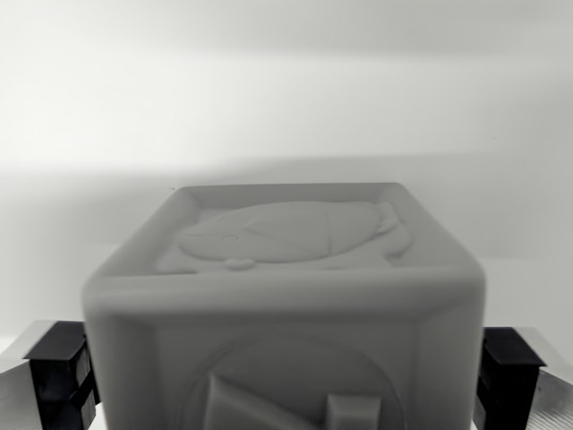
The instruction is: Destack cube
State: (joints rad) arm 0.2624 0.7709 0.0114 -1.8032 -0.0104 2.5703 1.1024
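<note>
You are looking at a cube (285, 305) sitting squarely between the two fingers of the claw (285, 372), and it is filling most of the lower half of the wrist view. The black pad (61, 367) on the wrist view's left is standing just beside the cube's left wall, and its partner on the wrist view's right is standing just beside the right wall. Each pad is lying right at the cube's edge, but you cannot tell from this angle whether the pads are pressing on it or merely flanking it, so the claw's grip cannot be judged here.

The cube has no long axis to speak of; its sides are looking about equal. It is sitting level, with one flat face turned up and another turned straight towards the camera. The top face is carrying a raised picture inside a raised border, a rounded animal-like shape stretching across from the claw's one finger towards the other. The near face is showing a raised ring with blocky forms inside it, cut off by the bottom of the frame and blurred.

Beyond the cube, a plain pale surface (286, 98) is spreading away from the claw, with a soft shadow band lying just behind the cube's far edge. What the cube is resting on is hidden beneath it.
</note>
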